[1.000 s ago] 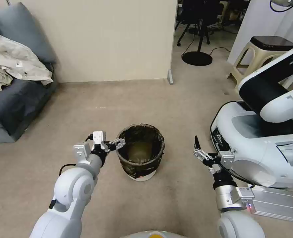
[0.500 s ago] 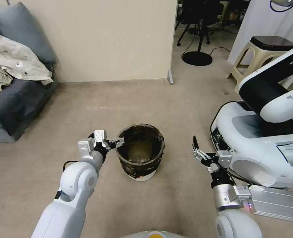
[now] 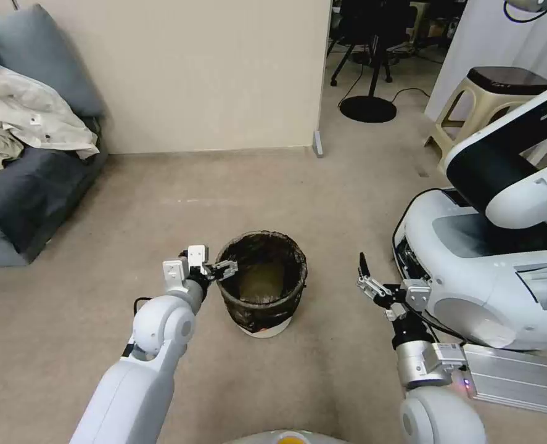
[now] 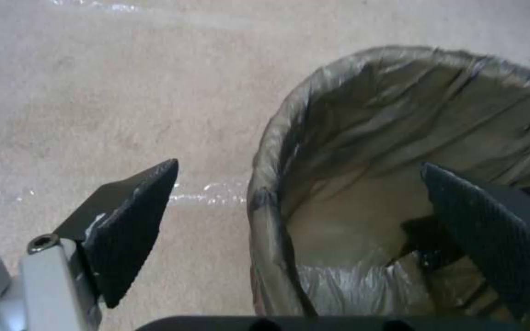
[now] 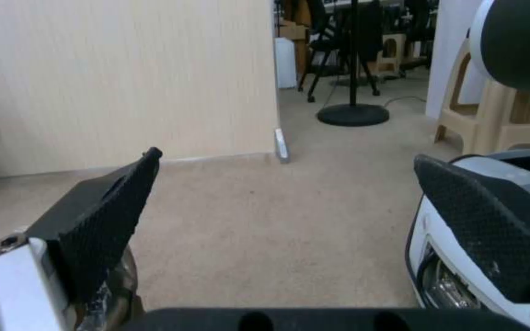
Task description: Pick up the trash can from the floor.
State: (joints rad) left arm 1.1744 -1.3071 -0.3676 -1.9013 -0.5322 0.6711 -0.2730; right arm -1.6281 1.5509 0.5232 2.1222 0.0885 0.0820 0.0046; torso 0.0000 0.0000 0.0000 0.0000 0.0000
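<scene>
The trash can (image 3: pixel 261 285), a small round bin lined with a dark crinkly bag, stands upright on the beige floor (image 3: pixel 322 203) in front of me. My left gripper (image 3: pixel 227 269) is open at the can's left rim. In the left wrist view the left gripper (image 4: pixel 299 163) straddles the bagged rim (image 4: pixel 264 202): one finger (image 4: pixel 124 230) is outside over the floor, the other finger (image 4: pixel 492 230) is inside the can. My right gripper (image 3: pixel 367 274) hangs open to the right of the can, apart from it, and its open fingers (image 5: pixel 93 230) frame bare carpet.
A large white robot base (image 3: pixel 470 277) sits close on the right, with a metal box (image 3: pixel 520 376) beside it. A grey sofa (image 3: pixel 20 185) with cloths stands at the left. A beige partition wall (image 3: pixel 211 74) is behind, a stool (image 3: pixel 495 98) at the far right.
My left arm has moved down, bringing its open gripper lower at the can's rim. The right gripper has shifted slightly left. The can has not moved.
</scene>
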